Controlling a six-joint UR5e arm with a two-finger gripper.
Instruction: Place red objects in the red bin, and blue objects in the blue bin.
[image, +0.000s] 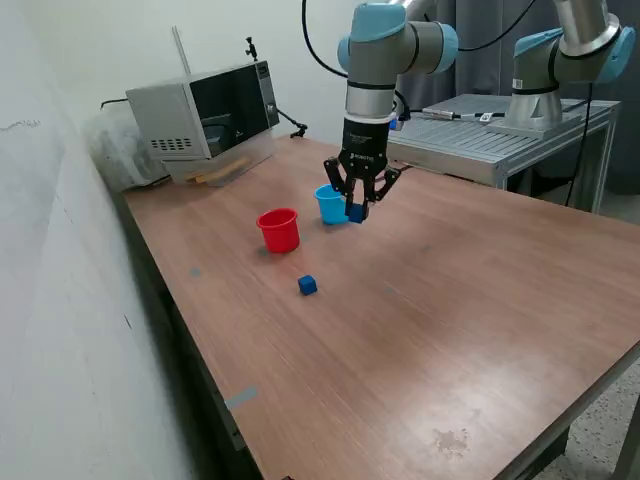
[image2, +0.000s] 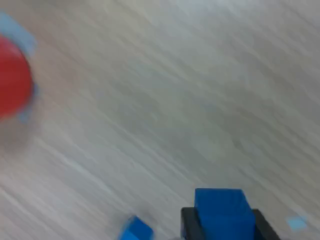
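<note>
Blue cube (image: 356, 212) pinched in gripper (image: 358, 209), hanging well in front of the cyan cup (image: 330, 203), not over the rim; release here likely misses; second blue cube (image: 307, 286) on table (image: 450, 320); red cup (image: 279, 230) nearby; wrist view blurred, grip depth unclear.

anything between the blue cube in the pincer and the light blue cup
Nothing visible stands in the way. The pincer holds a blue cube well in front of the light blue cup, a little to the exterior view's right of it. The red cup and the other blue cube sit off to the side.
</note>
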